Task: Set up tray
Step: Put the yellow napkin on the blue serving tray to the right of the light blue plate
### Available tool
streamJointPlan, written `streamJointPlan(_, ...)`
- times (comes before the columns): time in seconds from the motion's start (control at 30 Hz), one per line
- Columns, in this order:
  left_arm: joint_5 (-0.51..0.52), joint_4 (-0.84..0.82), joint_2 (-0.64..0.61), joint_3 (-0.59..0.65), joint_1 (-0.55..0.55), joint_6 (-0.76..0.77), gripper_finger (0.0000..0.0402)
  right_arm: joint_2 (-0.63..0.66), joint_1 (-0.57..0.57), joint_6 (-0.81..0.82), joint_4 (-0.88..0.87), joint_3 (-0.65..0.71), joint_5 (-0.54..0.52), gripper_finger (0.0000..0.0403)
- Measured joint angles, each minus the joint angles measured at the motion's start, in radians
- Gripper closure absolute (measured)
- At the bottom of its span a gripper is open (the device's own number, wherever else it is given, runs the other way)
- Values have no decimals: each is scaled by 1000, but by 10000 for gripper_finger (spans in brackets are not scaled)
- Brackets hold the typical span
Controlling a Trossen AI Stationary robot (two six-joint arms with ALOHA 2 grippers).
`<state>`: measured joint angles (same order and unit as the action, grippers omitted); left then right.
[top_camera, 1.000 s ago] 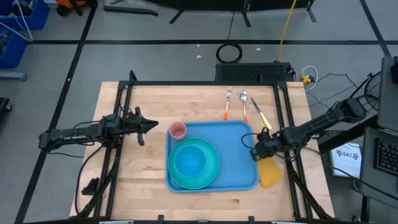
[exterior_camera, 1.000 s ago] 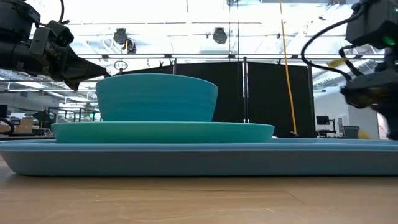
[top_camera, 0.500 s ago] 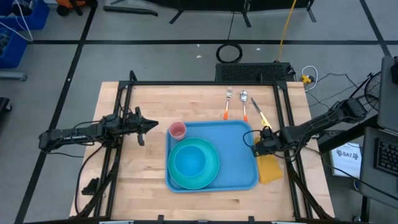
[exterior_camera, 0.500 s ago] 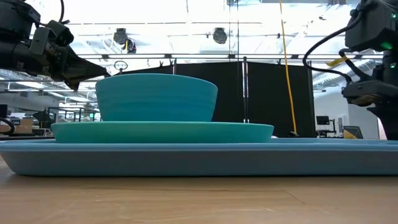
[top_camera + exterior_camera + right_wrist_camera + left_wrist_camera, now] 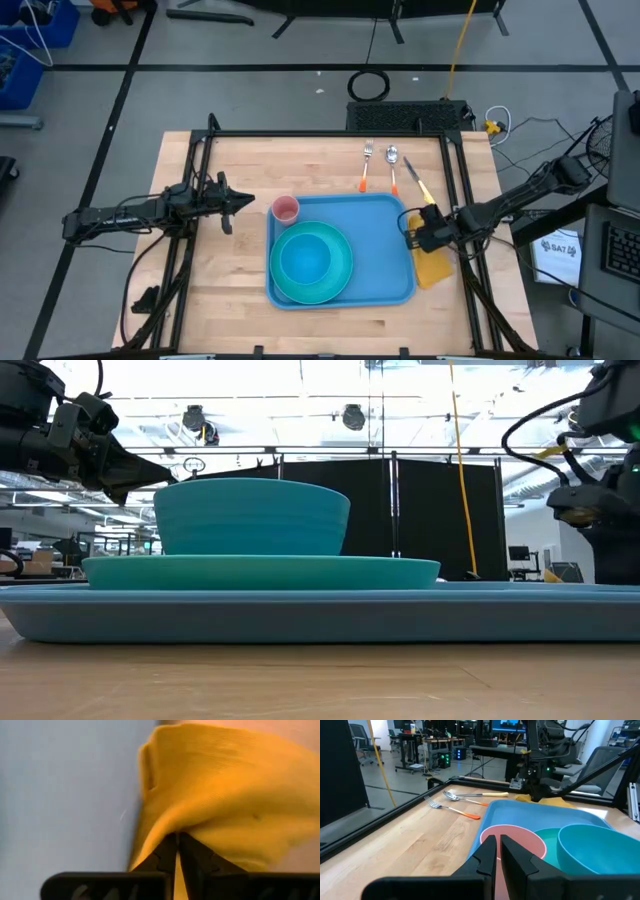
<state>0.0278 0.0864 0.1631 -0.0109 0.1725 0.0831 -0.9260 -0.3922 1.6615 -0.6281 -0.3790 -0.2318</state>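
Tray: I see the blue tray (image 5: 375,245) lying flat near the middle of the wooden table (image 5: 215,300), a little toward the right arm's side.
Plate and bowl: on the tray's left part a turquoise plate (image 5: 340,285) carries a turquoise bowl (image 5: 305,258); from table height the bowl (image 5: 252,517) stands upright on the plate (image 5: 262,572).
Cup: a pink cup (image 5: 286,209) stands upright at the tray's far left corner; I cannot tell whether it is inside the rim or just off it.
Napkin: a yellow napkin (image 5: 435,266) lies at the tray's right edge, its cloth bunched and lifted where it is gripped.
Right gripper: my right gripper (image 5: 418,231) is over the tray's right rim, fingers pinched together on a fold of the napkin (image 5: 220,805), as its wrist view shows.
Cutlery: beyond the tray's far edge lie a fork with an orange handle (image 5: 366,166), a spoon with an orange handle (image 5: 393,168) and a yellow-handled piece (image 5: 419,182), close together on bare wood.
Left gripper: my left gripper (image 5: 240,203) hangs left of the tray, near the cup, fingers (image 5: 487,851) nearly together around nothing.
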Motion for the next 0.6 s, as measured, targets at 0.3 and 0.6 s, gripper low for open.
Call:
streamJointPlan(0.3,0,0,0,0,0,0,376,129,-35,-126,-21,-78,-299,396)
streamJointPlan(0.6,0,0,0,0,0,0,376,162,-34,-260,197,-9,-564,386)
